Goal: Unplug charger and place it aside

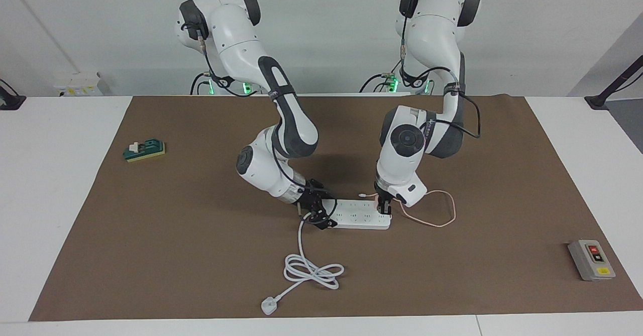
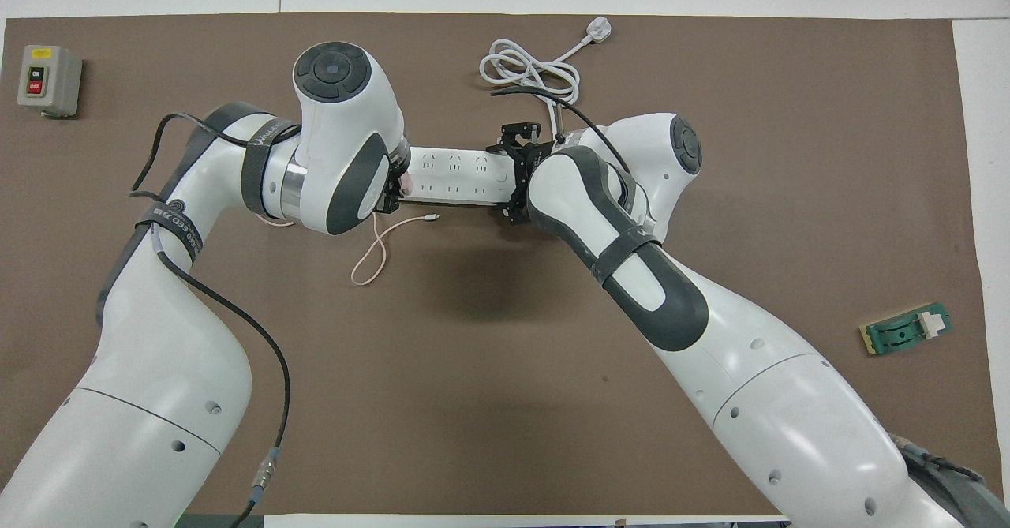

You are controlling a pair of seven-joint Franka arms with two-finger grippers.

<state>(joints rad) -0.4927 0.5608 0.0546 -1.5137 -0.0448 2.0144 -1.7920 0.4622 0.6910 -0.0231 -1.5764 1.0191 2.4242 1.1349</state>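
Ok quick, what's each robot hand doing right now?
Left gripper: shut on the pink charger, which sits in the power strip.
Right gripper: at the power strip's corded end; its jaws are wide apart.

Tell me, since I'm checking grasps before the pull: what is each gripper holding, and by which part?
The left gripper is shut on the charger, gripping its pink cube body. The right gripper is on the power strip at its cord end.
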